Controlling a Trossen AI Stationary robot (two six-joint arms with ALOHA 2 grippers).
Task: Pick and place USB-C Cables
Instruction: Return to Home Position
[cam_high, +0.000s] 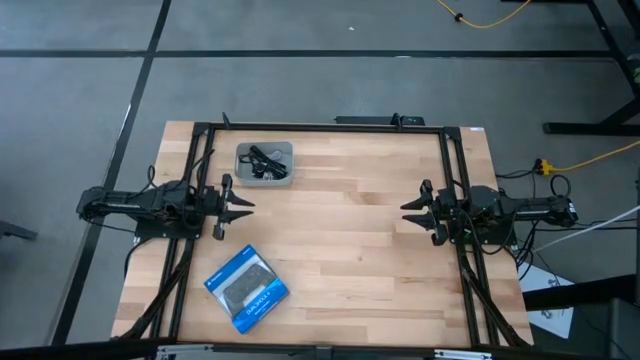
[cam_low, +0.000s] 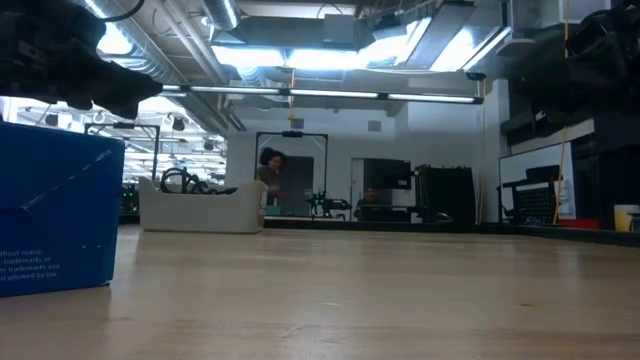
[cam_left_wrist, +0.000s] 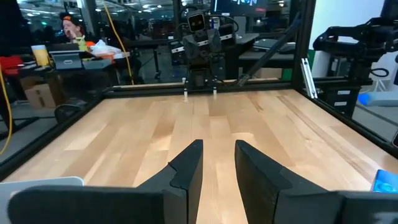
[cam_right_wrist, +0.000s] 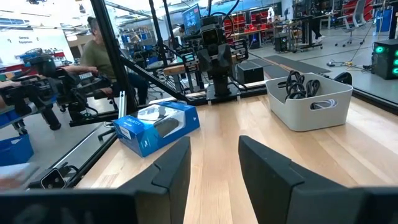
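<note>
Principal risk, as judged: the black USB-C cables sit heaped in the white bin with loops standing above its rim, so any sweep of the nearer arm across the bin could snag a loop and drag a cable out, or shove the bin along the table. A second concern is the count. The heap is tangled and cannot be separated into individual cables from any view, though one whitish length shows against the inner wall, and no cable is visible on the bare wooden table. A lesser hazard is the blue-and-black box at the near left, which lies close to the left arm's path. The left gripper hangs at the table's left side, pointing inward, its fingers part-spread with nothing between them. The right gripper faces it from the right side, likewise parted and empty. The bin stands at the far left of the table, just beyond the left gripper and slightly right of it, clear of contact, and well apart from the right gripper. Both arms appear parked, so the placing looks complete.
</note>
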